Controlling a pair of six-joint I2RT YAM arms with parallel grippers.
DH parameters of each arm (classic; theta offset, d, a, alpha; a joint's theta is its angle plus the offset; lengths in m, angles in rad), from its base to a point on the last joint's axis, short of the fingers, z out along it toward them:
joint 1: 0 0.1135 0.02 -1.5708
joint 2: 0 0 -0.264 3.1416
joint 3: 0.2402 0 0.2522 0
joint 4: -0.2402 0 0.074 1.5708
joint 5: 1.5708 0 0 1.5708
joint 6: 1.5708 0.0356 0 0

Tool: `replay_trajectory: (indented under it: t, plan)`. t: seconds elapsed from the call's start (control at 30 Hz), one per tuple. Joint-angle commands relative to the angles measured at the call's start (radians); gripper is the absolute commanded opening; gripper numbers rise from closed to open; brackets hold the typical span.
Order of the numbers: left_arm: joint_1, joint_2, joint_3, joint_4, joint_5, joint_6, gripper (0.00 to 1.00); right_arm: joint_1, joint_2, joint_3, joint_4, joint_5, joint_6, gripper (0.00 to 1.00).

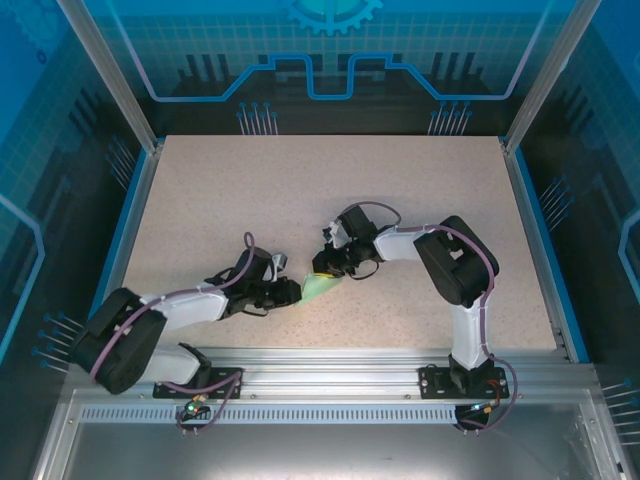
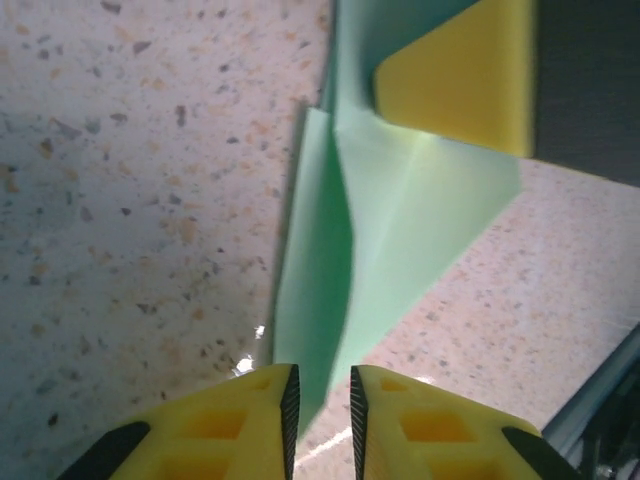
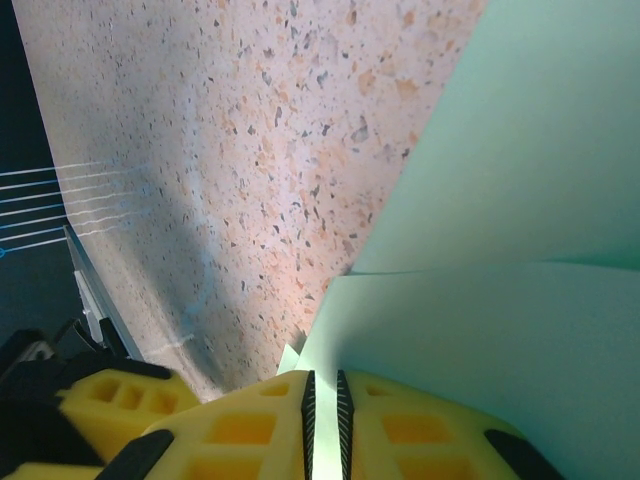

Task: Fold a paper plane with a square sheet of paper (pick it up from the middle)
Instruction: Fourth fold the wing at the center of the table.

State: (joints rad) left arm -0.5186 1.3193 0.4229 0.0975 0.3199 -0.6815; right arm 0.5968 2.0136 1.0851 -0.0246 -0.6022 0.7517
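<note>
right tool (image 3: pixel 322 378) clamps paper plane (image 3: pixel 520 330) edge | left tool (image 2: pixel 320 372) at tip, grip unclear | table (image 1: pixel 300 180) open beyond

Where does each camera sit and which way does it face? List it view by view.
Top external: above and behind the bases, looking down at the speckled beige tabletop; both arms show, left gripper and right gripper meeting at the pale mint-green folded paper.
Left wrist: on the left arm, looking along its yellow fingertips at the paper.
Right wrist: on the right arm, looking past its jaws, shut on the paper.
Shared: all see the paper.
</note>
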Motion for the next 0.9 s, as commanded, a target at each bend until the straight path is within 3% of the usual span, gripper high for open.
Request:
replay_trajectory:
  t: [0.0,0.1,0.4,0.63,0.87]
  plan:
    - [0.011,-0.081,0.040,-0.094,-0.012,-0.016,0.26,-0.004,0.045,-0.037,-0.056,0.078,-0.021,0.17]
    - [0.011,-0.077,0.077,-0.073,0.030,-0.016,0.24,-0.003,0.047,-0.039,-0.056,0.078,-0.022,0.17]
    - [0.010,0.159,0.155,0.112,0.169,-0.029,0.20,-0.004,0.050,-0.046,-0.045,0.074,-0.015,0.17]
    - [0.010,0.266,0.158,0.100,0.168,-0.019,0.20,-0.004,0.056,-0.049,-0.044,0.078,-0.015,0.17]
    - [0.010,0.250,0.095,-0.004,0.091,0.047,0.19,-0.003,0.060,-0.048,-0.051,0.079,-0.020,0.17]
